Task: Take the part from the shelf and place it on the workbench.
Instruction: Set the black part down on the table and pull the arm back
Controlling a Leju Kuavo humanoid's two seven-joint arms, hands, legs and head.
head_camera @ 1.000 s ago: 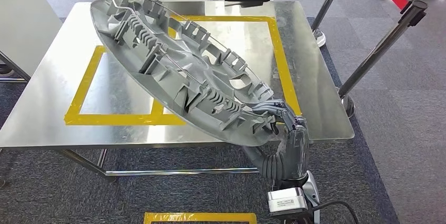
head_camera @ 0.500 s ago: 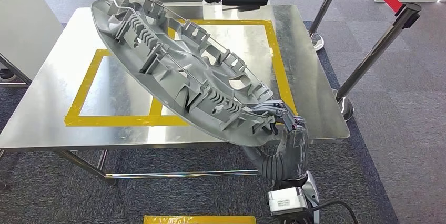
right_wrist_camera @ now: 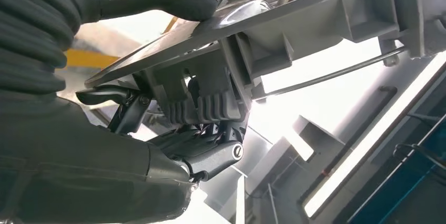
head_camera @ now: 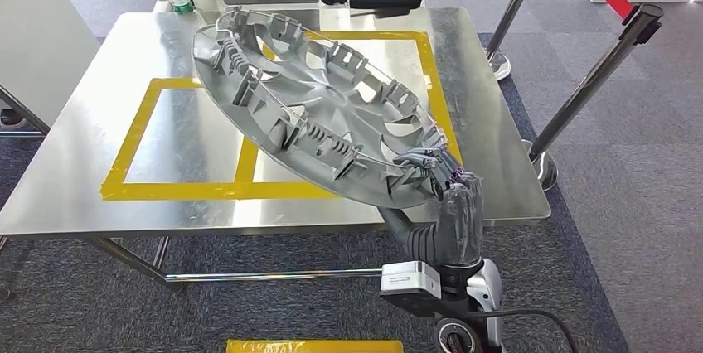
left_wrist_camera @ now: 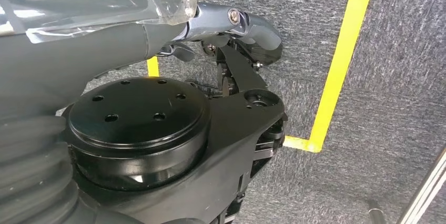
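right hand grips the part, a big grey wheel-cover disc, by its near rim w/ thumb on one face, fingers curled behind the ribbed clips. part is tilted over the workbench, far rim up toward the back-left corner, held rim at the front-right edge. looks light, stiff plastic, but wide & one-handed, so prob wobbly; clips likely brittle. rim grip seems best.

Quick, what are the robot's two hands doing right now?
Right hand: grips the rim of the grey wheel cover above the workbench.
Left hand: hangs over the floor; cannot tell.
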